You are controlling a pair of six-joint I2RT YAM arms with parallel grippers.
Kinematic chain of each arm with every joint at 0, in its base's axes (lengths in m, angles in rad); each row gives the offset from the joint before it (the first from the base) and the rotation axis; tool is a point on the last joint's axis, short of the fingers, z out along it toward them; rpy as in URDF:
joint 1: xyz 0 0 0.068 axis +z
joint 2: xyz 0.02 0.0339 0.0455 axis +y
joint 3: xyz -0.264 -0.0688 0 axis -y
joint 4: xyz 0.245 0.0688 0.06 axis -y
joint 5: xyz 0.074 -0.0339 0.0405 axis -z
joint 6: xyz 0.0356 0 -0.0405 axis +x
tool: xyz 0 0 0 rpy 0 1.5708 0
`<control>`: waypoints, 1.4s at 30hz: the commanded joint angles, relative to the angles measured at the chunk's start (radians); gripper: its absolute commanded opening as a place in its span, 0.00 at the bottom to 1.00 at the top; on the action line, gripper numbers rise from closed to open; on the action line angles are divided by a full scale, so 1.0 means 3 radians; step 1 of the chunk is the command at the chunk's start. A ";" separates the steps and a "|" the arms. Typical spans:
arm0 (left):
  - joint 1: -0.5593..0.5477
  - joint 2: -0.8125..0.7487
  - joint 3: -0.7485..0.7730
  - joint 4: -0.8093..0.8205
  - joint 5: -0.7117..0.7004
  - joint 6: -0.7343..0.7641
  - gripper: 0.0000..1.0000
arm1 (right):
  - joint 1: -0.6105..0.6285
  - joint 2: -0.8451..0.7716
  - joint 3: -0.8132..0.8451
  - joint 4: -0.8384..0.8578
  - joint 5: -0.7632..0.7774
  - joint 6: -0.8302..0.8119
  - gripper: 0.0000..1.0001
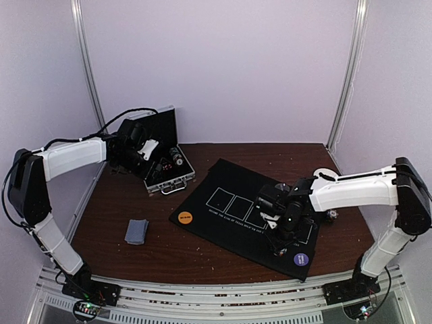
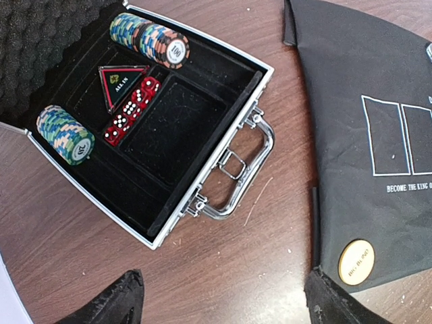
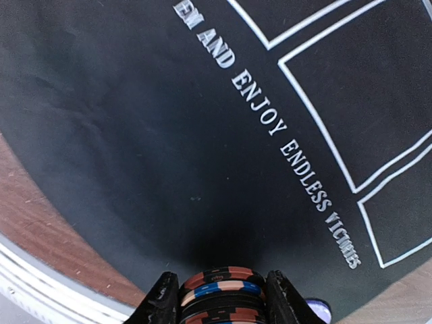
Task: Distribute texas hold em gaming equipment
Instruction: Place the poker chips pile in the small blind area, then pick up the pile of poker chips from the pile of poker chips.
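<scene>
My right gripper (image 3: 221, 290) is shut on a stack of striped poker chips (image 3: 223, 278), orange, blue and black, low over the black mat (image 3: 169, 135) near its front edge. Beside that stack a purple button (image 3: 318, 311) lies on the mat. In the top view the right gripper (image 1: 279, 247) sits just left of the purple button (image 1: 301, 258). My left gripper (image 2: 226, 307) hangs open over bare wood in front of the open metal case (image 2: 223, 115), which holds two chip stacks (image 2: 152, 37) (image 2: 64, 133). An orange button (image 2: 356, 262) rests on the mat's left corner. A blue-grey card deck (image 1: 137, 231) lies on the table.
The case also holds red dice (image 2: 131, 111) and a triangular plaque (image 2: 121, 84); its foam-lined lid (image 1: 158, 128) stands up at the back. A white bowl (image 1: 326, 173) shows behind the right arm. White rails (image 1: 216, 297) run along the table's near edge.
</scene>
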 commanded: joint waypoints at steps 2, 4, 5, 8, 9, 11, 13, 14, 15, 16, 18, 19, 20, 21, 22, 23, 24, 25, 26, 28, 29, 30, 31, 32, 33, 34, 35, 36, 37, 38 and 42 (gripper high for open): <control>0.0013 -0.0111 -0.0022 0.0159 -0.0018 0.0020 0.86 | 0.0100 0.0176 -0.0156 0.0328 -0.0011 0.0127 0.00; 0.0016 -0.0118 -0.0030 0.0160 -0.0025 0.0017 0.86 | 0.0126 0.0236 -0.0169 0.0379 0.0049 0.0132 0.00; 0.0016 -0.0119 -0.0030 0.0160 -0.0023 0.0017 0.86 | 0.0135 0.0260 -0.0170 0.0391 0.0075 0.0130 0.00; 0.0013 -0.0116 -0.0035 0.0161 -0.0030 0.0026 0.86 | 0.0158 0.0324 -0.0145 0.0357 0.0189 0.0131 0.00; 0.0016 -0.0111 -0.0035 0.0159 -0.0029 0.0022 0.86 | 0.0169 0.0343 -0.0130 0.0321 0.0239 0.0128 0.00; 0.0019 -0.0112 -0.0035 0.0160 -0.0029 0.0026 0.86 | 0.0187 0.0375 -0.0105 0.0236 0.0322 0.0115 0.00; 0.0016 -0.0106 -0.0035 0.0160 -0.0027 0.0026 0.86 | 0.0209 0.0396 -0.0102 0.0199 0.0376 0.0091 0.10; 0.0017 -0.0108 -0.0035 0.0160 -0.0027 0.0028 0.87 | 0.0216 0.0401 -0.0104 0.0185 0.0399 0.0086 0.17; 0.0018 -0.0110 -0.0040 0.0160 -0.0027 0.0032 0.86 | 0.0220 0.0398 -0.0100 0.0173 0.0403 0.0077 0.24; 0.0014 -0.0111 -0.0040 0.0160 -0.0027 0.0028 0.87 | 0.0224 0.0396 -0.0089 0.0160 0.0403 0.0072 0.32; 0.0014 -0.0108 -0.0041 0.0160 -0.0028 0.0036 0.87 | 0.0232 0.0386 -0.0054 0.0133 0.0406 0.0057 0.47; 0.0018 -0.0108 -0.0041 0.0160 -0.0027 0.0033 0.87 | 0.0231 0.0377 -0.0034 0.0123 0.0408 0.0051 0.51; 0.0019 -0.0103 -0.0041 0.0159 -0.0029 0.0035 0.87 | 0.0234 0.0370 -0.0002 0.0105 0.0412 0.0045 0.54; 0.0020 -0.0105 -0.0041 0.0160 -0.0025 0.0036 0.87 | 0.0236 0.0367 0.0028 0.0090 0.0417 0.0036 0.57; 0.0014 -0.0099 -0.0041 0.0159 -0.0020 0.0037 0.87 | 0.0232 0.0360 0.0070 0.0064 0.0427 0.0024 0.59; 0.0014 -0.0096 -0.0041 0.0159 -0.0015 0.0035 0.87 | 0.0232 0.0355 0.0113 0.0036 0.0429 0.0008 0.62; 0.0016 -0.0096 -0.0041 0.0160 -0.0014 0.0036 0.87 | 0.0229 0.0352 0.0163 0.0001 0.0429 -0.0007 0.63; 0.0019 -0.0094 -0.0041 0.0160 -0.0007 0.0037 0.87 | 0.0230 0.0345 0.0232 -0.0044 0.0429 -0.0015 0.64; 0.0021 -0.0088 -0.0041 0.0160 -0.0004 0.0040 0.87 | 0.0231 0.0332 0.0300 -0.0089 0.0439 -0.0035 0.65; 0.0019 -0.0088 -0.0044 0.0158 0.0003 0.0042 0.87 | 0.0202 0.0259 0.0477 -0.0197 0.0521 -0.0065 0.69; 0.0021 -0.0089 -0.0045 0.0157 0.0005 0.0039 0.87 | 0.0150 0.0207 0.0536 -0.0279 0.0574 -0.0076 0.70; 0.0020 -0.0088 -0.0048 0.0160 0.0011 0.0040 0.87 | 0.0065 0.0131 0.0575 -0.0342 0.0615 -0.0078 0.71; 0.0017 -0.0089 -0.0046 0.0160 0.0017 0.0042 0.87 | -0.0055 0.0060 0.0587 -0.0399 0.0653 -0.0077 0.72; 0.0015 -0.0093 -0.0046 0.0160 0.0027 0.0038 0.87 | -0.0200 -0.0029 0.0582 -0.0453 0.0690 -0.0079 0.73; 0.0018 -0.0091 -0.0041 0.0156 0.0033 0.0038 0.87 | -0.0394 -0.0121 0.0544 -0.0508 0.0714 -0.0079 0.76; 0.0016 -0.0093 -0.0041 0.0151 0.0035 0.0042 0.87 | -0.0608 -0.0197 0.0493 -0.0564 0.0727 -0.0099 0.77; 0.0017 -0.0098 -0.0041 0.0150 0.0033 0.0042 0.87 | -0.0825 -0.0274 0.0426 -0.0626 0.0768 -0.0130 0.78; 0.0020 -0.0103 -0.0041 0.0145 0.0029 0.0046 0.87 | -0.1124 -0.0375 0.0357 -0.0664 0.0822 -0.0203 0.78; 0.0018 -0.0108 -0.0041 0.0144 0.0025 0.0044 0.87 | -0.1365 -0.0440 0.0306 -0.0699 0.0894 -0.0271 0.79; 0.0022 -0.0113 -0.0045 0.0145 0.0021 0.0047 0.87 | -0.1596 -0.0498 0.0265 -0.0723 0.0943 -0.0344 0.79; 0.0015 -0.0117 -0.0045 0.0145 0.0030 0.0052 0.87 | -0.2373 -0.0561 0.0227 -0.0573 0.0537 -0.0618 0.84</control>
